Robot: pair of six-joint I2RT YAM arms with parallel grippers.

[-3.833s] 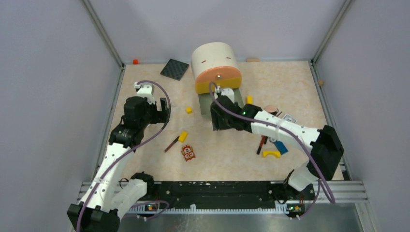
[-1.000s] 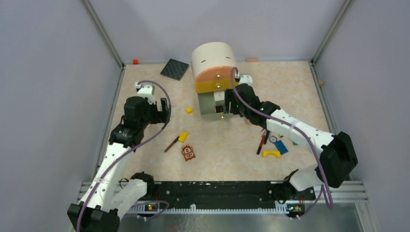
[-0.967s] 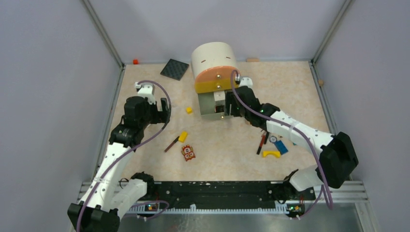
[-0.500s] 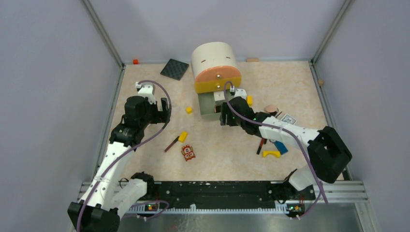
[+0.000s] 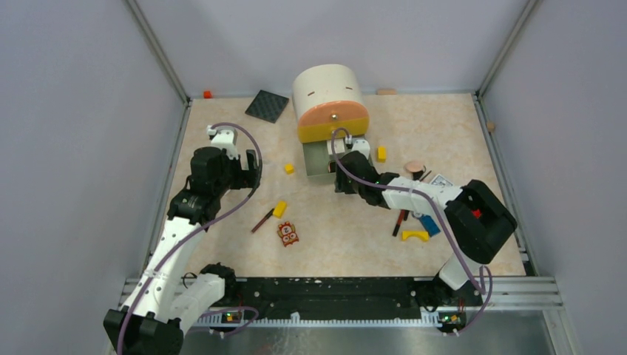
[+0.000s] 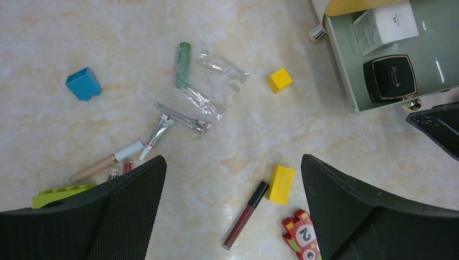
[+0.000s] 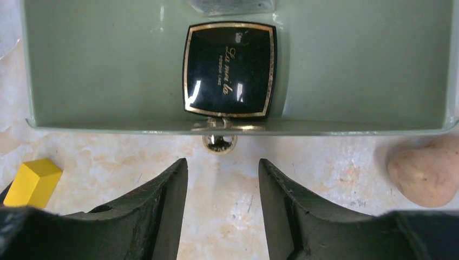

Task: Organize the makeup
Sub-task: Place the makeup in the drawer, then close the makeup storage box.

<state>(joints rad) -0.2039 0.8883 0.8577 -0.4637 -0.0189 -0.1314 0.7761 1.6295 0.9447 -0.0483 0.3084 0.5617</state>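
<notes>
The green drawer [image 7: 108, 70] of the cream and orange cabinet [image 5: 329, 103] stands pulled out. A black square compact [image 7: 229, 69] lies in it, and the left wrist view shows a white box [image 6: 385, 24] beside the compact [image 6: 388, 77]. My right gripper [image 7: 223, 168] is open just in front of the drawer's metal knob [image 7: 219, 142], touching nothing. My left gripper [image 6: 233, 162] hangs wide open above a dark red stick [image 6: 246, 215]. A green tube [image 6: 183, 62], a small silver tube [image 6: 157, 132] and a beige stick [image 6: 105, 161] lie loose on the table.
Yellow blocks [image 6: 281, 184] [image 6: 279, 80], an owl tile [image 6: 301, 238], a blue block [image 6: 83, 84] and a clear wrapper [image 6: 214, 81] are scattered about. A peach lump [image 7: 427, 173] lies right of the drawer. A black mat [image 5: 267, 106] sits at the back left.
My right gripper has come down at the drawer's front, and its jaws have narrowed. The left arm has not moved.
</notes>
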